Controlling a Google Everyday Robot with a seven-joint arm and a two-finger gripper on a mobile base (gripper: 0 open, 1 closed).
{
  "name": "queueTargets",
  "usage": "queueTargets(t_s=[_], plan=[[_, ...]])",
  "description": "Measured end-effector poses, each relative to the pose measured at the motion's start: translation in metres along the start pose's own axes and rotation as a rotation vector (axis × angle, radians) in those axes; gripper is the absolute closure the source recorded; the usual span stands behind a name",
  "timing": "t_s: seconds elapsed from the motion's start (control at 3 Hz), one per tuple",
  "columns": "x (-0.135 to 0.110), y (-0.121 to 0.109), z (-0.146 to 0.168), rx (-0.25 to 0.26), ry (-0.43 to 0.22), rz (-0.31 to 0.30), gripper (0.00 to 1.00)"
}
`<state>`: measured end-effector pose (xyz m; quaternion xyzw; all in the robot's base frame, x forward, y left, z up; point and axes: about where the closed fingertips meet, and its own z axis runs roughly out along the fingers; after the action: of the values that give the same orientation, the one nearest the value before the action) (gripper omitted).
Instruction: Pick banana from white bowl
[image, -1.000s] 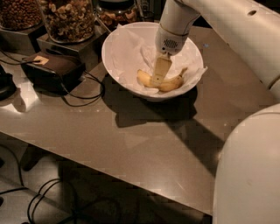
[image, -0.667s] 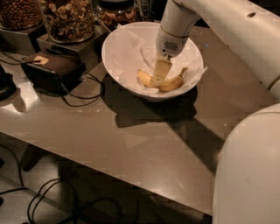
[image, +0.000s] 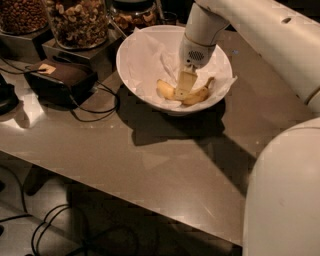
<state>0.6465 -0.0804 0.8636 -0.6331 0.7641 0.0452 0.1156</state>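
The white bowl (image: 131, 75) stands on the grey-brown table, back centre, lined with crumpled white paper. The yellow banana (image: 199, 95) lies curved in the bottom of the bowl, its brownish stem tip pointing up to the right. My gripper (image: 183, 93) reaches down into the bowl from the white arm above. Its pale yellow tip is right at the middle of the banana and hides that part of it. The banana rests in the bowl.
Glass jars of nuts (image: 80, 20) stand on metal stands behind and left of the bowl. A black box (image: 57, 80) with cables (image: 100, 107) lies left of the bowl. The table's front edge (image: 150, 200) runs diagonally, with floor cables below. My white body (image: 285, 200) fills the lower right.
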Motion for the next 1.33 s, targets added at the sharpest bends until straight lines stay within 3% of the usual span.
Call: queueTargets(t_s=[1.33], plan=[[0.0127,0.0071,0.0069,-0.028,-0.006,0.016,0.47]])
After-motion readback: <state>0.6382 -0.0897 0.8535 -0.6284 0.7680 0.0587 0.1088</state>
